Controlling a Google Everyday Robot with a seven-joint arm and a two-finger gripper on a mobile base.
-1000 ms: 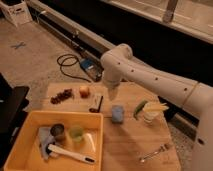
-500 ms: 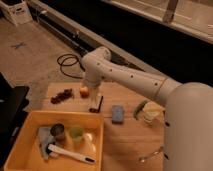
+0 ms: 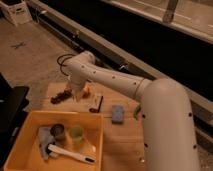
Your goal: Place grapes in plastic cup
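The grapes (image 3: 61, 96), a small dark red-purple bunch, lie at the far left of the wooden table (image 3: 125, 142). My gripper (image 3: 77, 93) hangs low just to their right, between the grapes and the reddish apple (image 3: 87, 91), which it partly hides. The plastic cup (image 3: 76, 133), small and light green, stands upright inside the yellow bin (image 3: 95, 120) at the front left, well in front of the gripper.
In the bin are a dark metallic cup (image 3: 57, 131), a blue-grey cloth (image 3: 44, 139) and a white-handled brush (image 3: 70, 154). A dark bar (image 3: 96, 103) and a blue sponge (image 3: 118, 113) lie on the table. My arm (image 3: 150, 100) covers the right side.
The arm has swung left across the table, from near the middle to the grapes and apple at the left end. The objects have not moved.
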